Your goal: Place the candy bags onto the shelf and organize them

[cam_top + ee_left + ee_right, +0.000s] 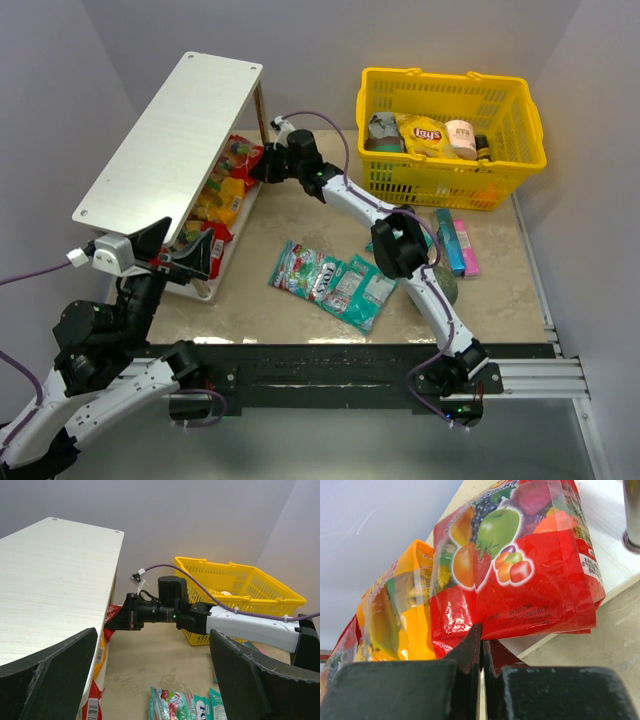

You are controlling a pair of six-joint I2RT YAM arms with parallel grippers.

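Observation:
The white shelf [170, 130] stands at the back left, and its top also shows in the left wrist view [50, 580]. Candy bags lie on its lower tier: a red fruit-print bag [520, 580] [243, 152] at the far end, a yellow-orange one [405, 615] beside it, and more red and yellow ones [215, 215] nearer. My right gripper [481, 630] [262, 167] is shut, its tips against the red bag's bottom edge. Teal mint bags [340, 283] [185, 702] lie on the table. My left gripper [152, 680] [195, 258] is wide open and empty at the shelf's near end.
A yellow basket [450, 180] at the back right holds a Lay's bag [425, 135] and other items. Blue and pink packs [458, 247] lie in front of it. A dark green thing [447, 287] shows partly behind my right arm, which stretches across the table.

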